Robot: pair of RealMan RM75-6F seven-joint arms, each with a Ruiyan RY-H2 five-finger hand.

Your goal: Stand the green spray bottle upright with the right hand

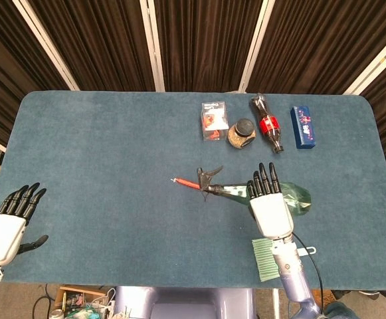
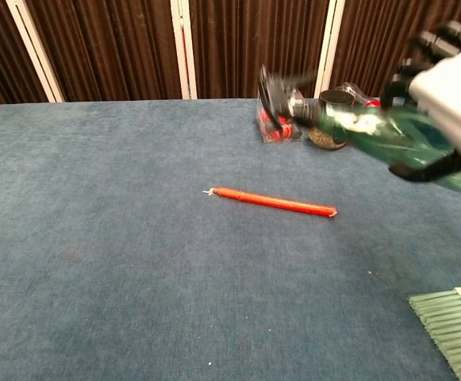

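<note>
My right hand [image 1: 270, 207] grips the green spray bottle [image 1: 293, 197] around its body and holds it lifted off the table. The bottle still lies roughly level, its black trigger head [image 1: 207, 178] pointing left. In the chest view the bottle [image 2: 373, 131] is blurred and high up, held by the right hand [image 2: 452, 95] at the right edge, with the black nozzle [image 2: 274, 91] in front of the back objects. My left hand [image 1: 6, 222] is open, hovering at the table's near left corner, far from the bottle.
A red candle [image 2: 274, 201] lies mid-table under the lifted bottle. At the back right stand a clear box [image 1: 212, 121], a grain jar [image 1: 242, 133], a lying cola bottle [image 1: 267, 124] and a blue box [image 1: 302, 126]. A green brush [image 2: 452, 325] lies at the near right edge.
</note>
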